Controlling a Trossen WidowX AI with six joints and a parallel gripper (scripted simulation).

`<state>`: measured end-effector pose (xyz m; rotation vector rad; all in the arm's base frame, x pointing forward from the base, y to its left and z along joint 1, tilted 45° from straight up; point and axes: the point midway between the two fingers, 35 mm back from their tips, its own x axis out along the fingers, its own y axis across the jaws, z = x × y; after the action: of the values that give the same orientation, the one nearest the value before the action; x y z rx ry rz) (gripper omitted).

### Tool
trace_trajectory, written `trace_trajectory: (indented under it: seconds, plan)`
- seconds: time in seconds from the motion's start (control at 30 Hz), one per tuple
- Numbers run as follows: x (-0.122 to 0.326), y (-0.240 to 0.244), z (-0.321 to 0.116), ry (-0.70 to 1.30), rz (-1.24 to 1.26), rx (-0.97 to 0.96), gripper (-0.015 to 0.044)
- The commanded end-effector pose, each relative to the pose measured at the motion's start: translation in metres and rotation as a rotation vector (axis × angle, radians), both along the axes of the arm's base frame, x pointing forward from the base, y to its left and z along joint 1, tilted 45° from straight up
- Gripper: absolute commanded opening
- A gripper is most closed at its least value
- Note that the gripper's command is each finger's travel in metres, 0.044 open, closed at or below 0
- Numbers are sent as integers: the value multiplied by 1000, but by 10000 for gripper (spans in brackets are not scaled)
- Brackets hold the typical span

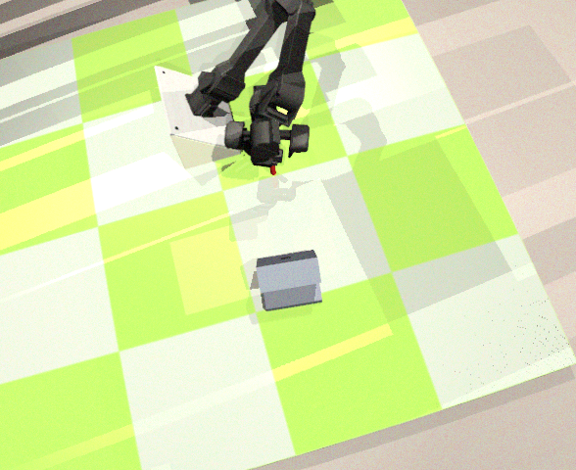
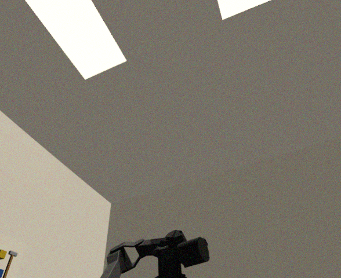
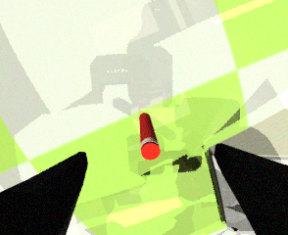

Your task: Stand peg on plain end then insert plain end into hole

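Between the grey sloped panel [image 1: 288,277] and the arm [image 1: 296,45] [image 2: 152,245], the red peg [image 1: 273,170] [image 3: 148,132] is seen upright, with its white band [image 3: 149,141] near the upper end; the plain end is therefore judged to be down on the table. No grip is held on it. The gripper [image 1: 266,145] [image 3: 152,155] is placed over the peg on the arm's side of the panel, its fingers spread wide with nothing between them. In the wrist view the peg's top is framed between the fingertips; the height left above it cannot be read. The hole is shown only as a dark slot on the panel's arm-facing side.

Step in hand, as judged: the re-grasp, the standing part being apparently done. The peg should be centred between the fingers before closing, and the descent kept vertical and slow, since a brush from one finger could topple so slender a piece. Both sides should be met together, with the plain end left free for insertion. After a short straight lift, the peg should be tilted to the hole's axis before the panel is approached.
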<state>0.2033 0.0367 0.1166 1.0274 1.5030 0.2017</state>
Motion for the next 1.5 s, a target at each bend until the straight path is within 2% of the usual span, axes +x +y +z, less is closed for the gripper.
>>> trace_trajectory:
  seconds: [0.0,0.97,1.47]
  plan:
    - [0,5,-5,5,-4,5,440]
    - [5,37,-35,3,-4,12,440]
    - [6,34,-33,-2,1,6,46]
